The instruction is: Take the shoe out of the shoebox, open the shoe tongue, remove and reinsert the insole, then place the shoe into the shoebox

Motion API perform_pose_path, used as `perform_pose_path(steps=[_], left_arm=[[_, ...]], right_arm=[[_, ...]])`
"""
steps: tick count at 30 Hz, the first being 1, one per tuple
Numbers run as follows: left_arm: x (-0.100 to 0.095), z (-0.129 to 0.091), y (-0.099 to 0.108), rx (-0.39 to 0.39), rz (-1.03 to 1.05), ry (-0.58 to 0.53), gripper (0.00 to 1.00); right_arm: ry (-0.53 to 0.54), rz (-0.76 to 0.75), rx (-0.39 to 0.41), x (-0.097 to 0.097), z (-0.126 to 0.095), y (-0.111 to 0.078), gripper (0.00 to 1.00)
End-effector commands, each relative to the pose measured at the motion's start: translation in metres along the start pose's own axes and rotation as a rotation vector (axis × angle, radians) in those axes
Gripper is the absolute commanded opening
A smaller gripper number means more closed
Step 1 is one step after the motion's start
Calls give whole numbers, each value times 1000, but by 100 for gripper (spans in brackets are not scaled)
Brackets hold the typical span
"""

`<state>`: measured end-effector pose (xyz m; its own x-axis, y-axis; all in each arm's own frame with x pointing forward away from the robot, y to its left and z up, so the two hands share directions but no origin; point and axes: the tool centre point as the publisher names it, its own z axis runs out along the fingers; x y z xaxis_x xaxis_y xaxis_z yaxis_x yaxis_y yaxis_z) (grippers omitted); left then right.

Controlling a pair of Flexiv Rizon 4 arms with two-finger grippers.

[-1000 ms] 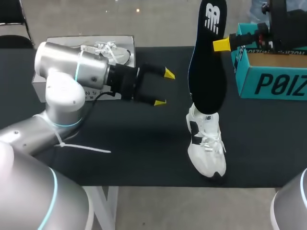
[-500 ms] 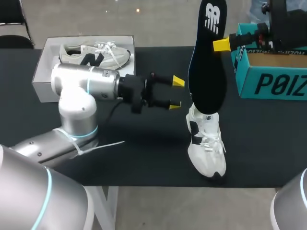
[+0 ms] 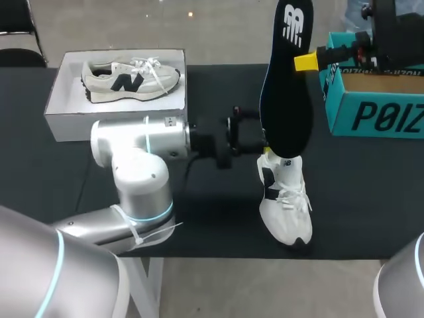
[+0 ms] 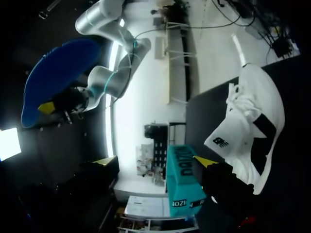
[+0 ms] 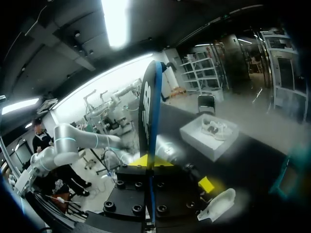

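Bench (image 3: 199, 218): black.
Insole (image 3: 285, 99): upright, centre-right, pinched by my right claw (image 3: 299, 61).
Shoe (image 3: 285, 205): white, just below it, long axis top-to-bottom, heel uppermost.
Left claw (image 3: 257, 132): spread, just left of that heel; nearer arm, I judge.

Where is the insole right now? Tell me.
In the head view, right of middle: the insole stands upright in the air, gripped by the right claw, above the white shoe, left of the teal box.
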<state>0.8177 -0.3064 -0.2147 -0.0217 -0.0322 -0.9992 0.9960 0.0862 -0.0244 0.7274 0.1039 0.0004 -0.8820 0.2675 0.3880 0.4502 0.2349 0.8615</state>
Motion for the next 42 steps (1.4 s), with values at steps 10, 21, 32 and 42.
perform_pose_path(steps=[10,21,32,42], left_arm=[[8,11,6,-80,-3,-7,100],[7,-2,25,-45,1,5,100],[6,-14,31,-14,-13,55,100],[6,-14,31,-14,-13,55,100]], right_arm=[[2,1,3,-2,2,1,0],[2,1,3,-2,2,1,0],[2,1,3,-2,2,1,0],[2,1,3,-2,2,1,0]])
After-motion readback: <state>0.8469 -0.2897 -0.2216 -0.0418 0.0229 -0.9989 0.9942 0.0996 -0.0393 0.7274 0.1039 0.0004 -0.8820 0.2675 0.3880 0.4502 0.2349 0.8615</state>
